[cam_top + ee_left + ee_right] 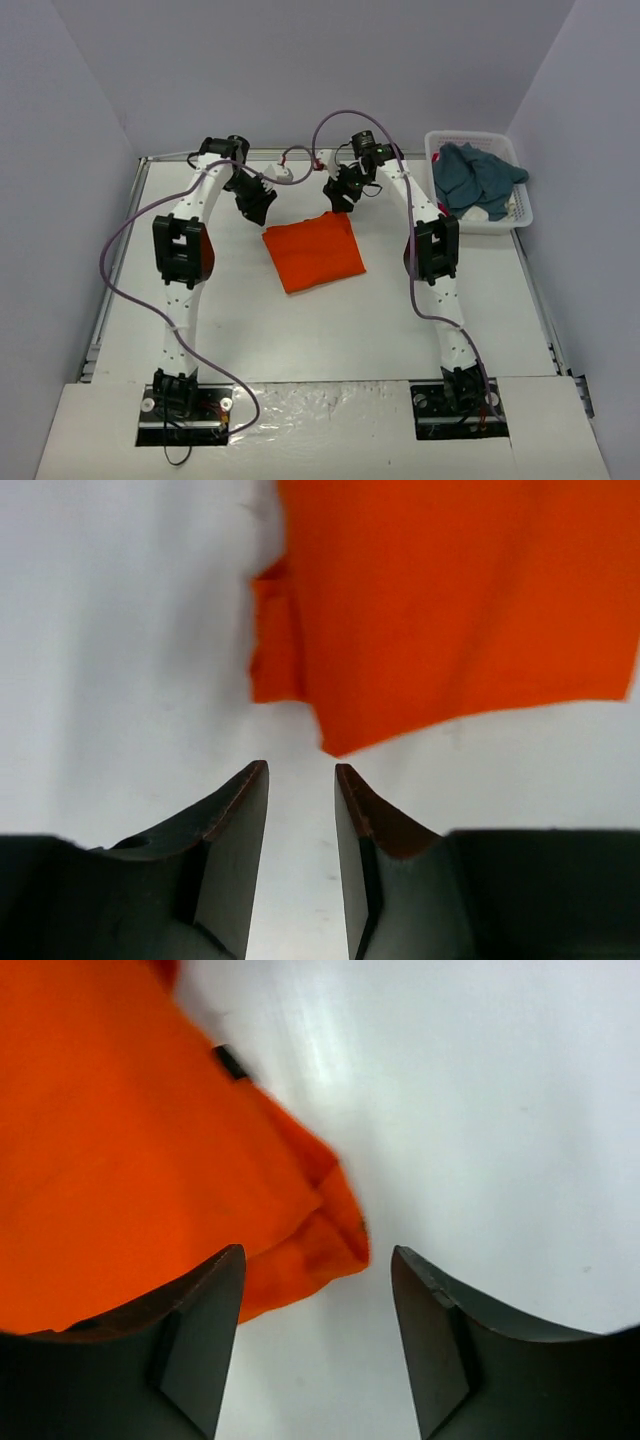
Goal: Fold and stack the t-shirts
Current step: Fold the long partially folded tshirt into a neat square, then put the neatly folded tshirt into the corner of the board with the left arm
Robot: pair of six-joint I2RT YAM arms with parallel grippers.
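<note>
My left gripper (255, 203) hangs narrowly parted, empty, just off the far-left corner of the folded orange shirt (313, 252); my right gripper (340, 195), wider and empty, sits by its far-right corner. The teal shirt (478, 178) lies in the basket (495, 227), nearer my right arm.

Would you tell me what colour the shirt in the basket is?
Teal-blue shirt; top view shows it best.

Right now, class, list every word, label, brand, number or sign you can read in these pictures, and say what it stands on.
Readable text: none in any view.
Dark tag at the edge of the orange t-shirt: too blurred to read.
Teal t-shirt and white basket: no print shows.
</note>
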